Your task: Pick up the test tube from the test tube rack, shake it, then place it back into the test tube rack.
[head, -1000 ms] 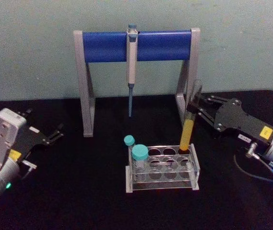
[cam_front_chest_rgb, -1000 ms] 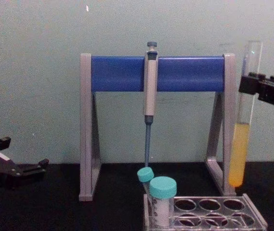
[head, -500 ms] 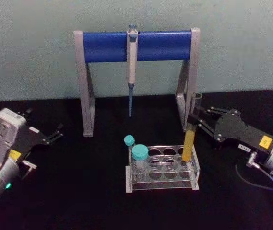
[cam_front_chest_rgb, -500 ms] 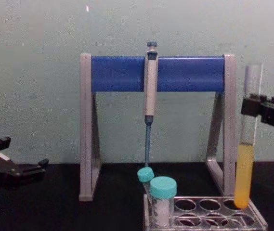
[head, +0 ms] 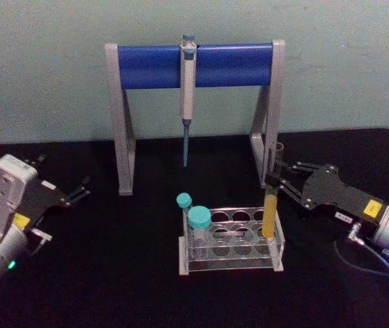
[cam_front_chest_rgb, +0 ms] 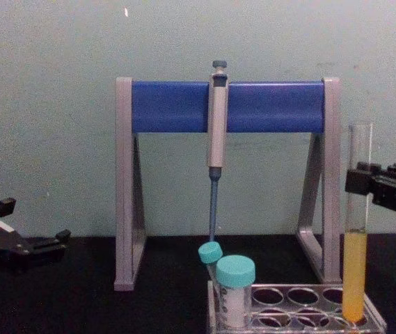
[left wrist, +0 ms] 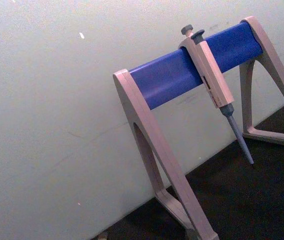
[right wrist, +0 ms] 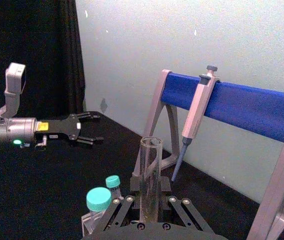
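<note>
My right gripper [head: 274,179] is clamped on the clear upper part of the tube [head: 270,205]. The glass stands upright, its yellow-filled lower end at the mouth of the right-end hole of the rack's [head: 230,265] front row. The step in hand, as I judge it, is the return. I should ease straight down without tilt until the round bottom rests in the rack, so the glass neither binds on the hole's edge nor tips the light rack. Only then should my jaws part, backing off to the right, clear of the stand [head: 235,65] leg just behind. My left gripper [head: 79,191] sits parked at the table's [head: 112,273] left, fingers apart, well away from the capped tubes [head: 199,219].
</note>
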